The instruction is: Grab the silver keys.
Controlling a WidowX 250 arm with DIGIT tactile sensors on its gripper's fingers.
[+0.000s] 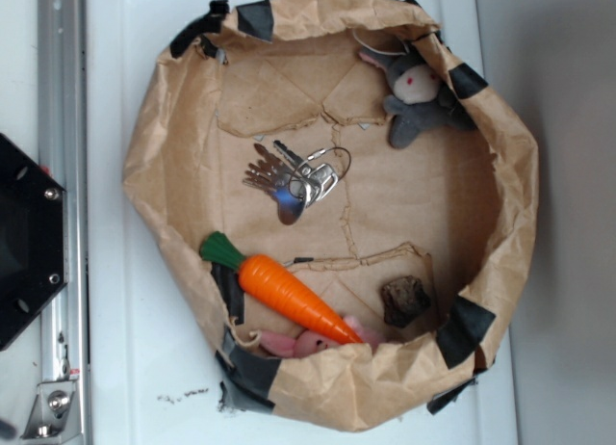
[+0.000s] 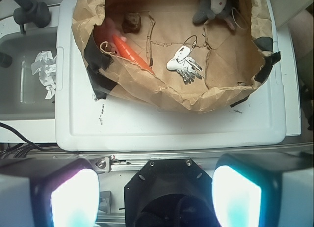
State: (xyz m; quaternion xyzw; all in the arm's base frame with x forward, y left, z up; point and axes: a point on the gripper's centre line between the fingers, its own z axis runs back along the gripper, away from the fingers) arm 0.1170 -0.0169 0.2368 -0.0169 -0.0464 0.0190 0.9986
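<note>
Your tool (image 2: 156, 197) hangs open, well short of the silver keys (image 1: 292, 176): small, hard, slippery, loosely jointed, so pinch the bunched heads by the rings.

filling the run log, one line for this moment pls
phase: pre-reach | gripper: open, empty | silver keys: in paper bag, untouched

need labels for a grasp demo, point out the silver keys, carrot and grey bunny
silver keys (image 1: 289, 178), exterior view, where the keys bunch
carrot (image 1: 289, 291), exterior view, middle of orange body
grey bunny (image 1: 416, 93), exterior view, its face
</note>
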